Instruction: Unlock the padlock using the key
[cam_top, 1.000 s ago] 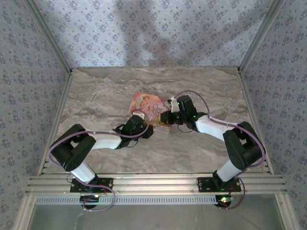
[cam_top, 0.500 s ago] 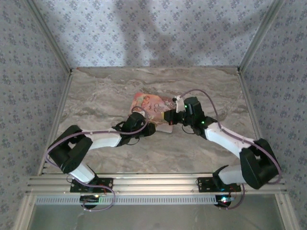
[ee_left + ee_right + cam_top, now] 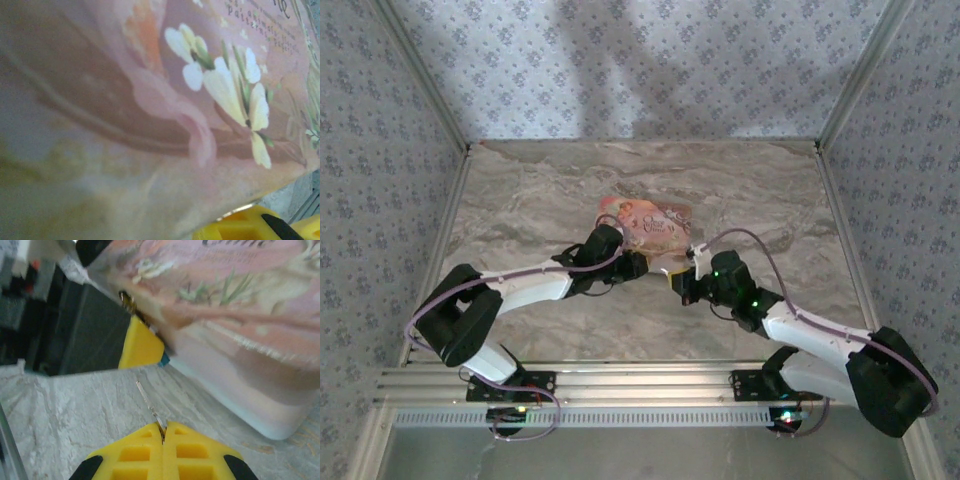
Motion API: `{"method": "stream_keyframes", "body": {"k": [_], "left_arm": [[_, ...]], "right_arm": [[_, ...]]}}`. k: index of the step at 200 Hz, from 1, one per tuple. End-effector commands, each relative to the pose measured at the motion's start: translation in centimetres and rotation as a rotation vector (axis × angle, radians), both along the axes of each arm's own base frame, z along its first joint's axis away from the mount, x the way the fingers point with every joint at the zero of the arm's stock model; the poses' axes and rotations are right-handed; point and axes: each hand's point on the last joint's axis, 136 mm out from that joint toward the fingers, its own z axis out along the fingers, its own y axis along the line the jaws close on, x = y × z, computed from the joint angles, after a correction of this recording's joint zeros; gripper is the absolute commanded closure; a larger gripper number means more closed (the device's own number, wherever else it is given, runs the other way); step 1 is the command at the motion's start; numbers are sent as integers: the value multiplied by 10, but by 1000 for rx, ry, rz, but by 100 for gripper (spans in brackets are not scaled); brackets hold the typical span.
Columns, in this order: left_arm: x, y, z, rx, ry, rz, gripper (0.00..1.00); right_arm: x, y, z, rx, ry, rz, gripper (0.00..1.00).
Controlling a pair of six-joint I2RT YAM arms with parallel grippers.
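1. Your right gripper (image 3: pixel 163 432) is clenched: in the right wrist view its two yellow fingers (image 3: pixel 135 452) meet along a closed seam, and a thin metal sliver, most likely the key (image 3: pixel 150 410), sticks out of that seam toward the pink box (image 3: pixel 240 330).
2. The tip of that sliver hangs well above the marble table (image 3: pixel 75 405), short of the box and not touching it.
3. From above, you see the right gripper (image 3: pixel 678 283) over the table, just in front of the box's near edge, with the arm stretched out behind it to its base at bottom right.
4. Your left gripper (image 3: pixel 632 266) sits against the near left corner of the pink box (image 3: pixel 645 222). Its wrist camera is pressed so close to the illustrated lid (image 3: pixel 165 100) that you cannot tell whether its jaws are gripping anything; one yellow finger (image 3: pixel 240 227) peeks in at the bottom edge.
5. In the right wrist view, a yellow finger (image 3: pixel 141 347) of the left gripper is at the box's front side, with a small dark metal piece (image 3: pixel 128 301) just above it at the box's edge.
6. A scrap of blue (image 3: pixel 164 359) shows at that finger's lower corner; whether it is the padlock you cannot tell.
7. The box rests flat on the marble table (image 3: pixel 540 190).
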Motion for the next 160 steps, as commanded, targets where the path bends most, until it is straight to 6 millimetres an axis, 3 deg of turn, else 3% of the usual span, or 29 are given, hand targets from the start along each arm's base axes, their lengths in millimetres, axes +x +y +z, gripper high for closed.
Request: {"method": "stream_keyframes", "body": {"k": [1,64,160], "left_arm": [[7,-11,40,-94,-32,-3,73],[8,-11,39,-106,-11,16,74],[7,-12,42,-109,-7,16,75]], "right_arm": [[7,0,1,-5,-96,-33,100],[6,16,-34,-65,-85,-12,100],[20,26,-46,-82,-122,-17,100]]}}
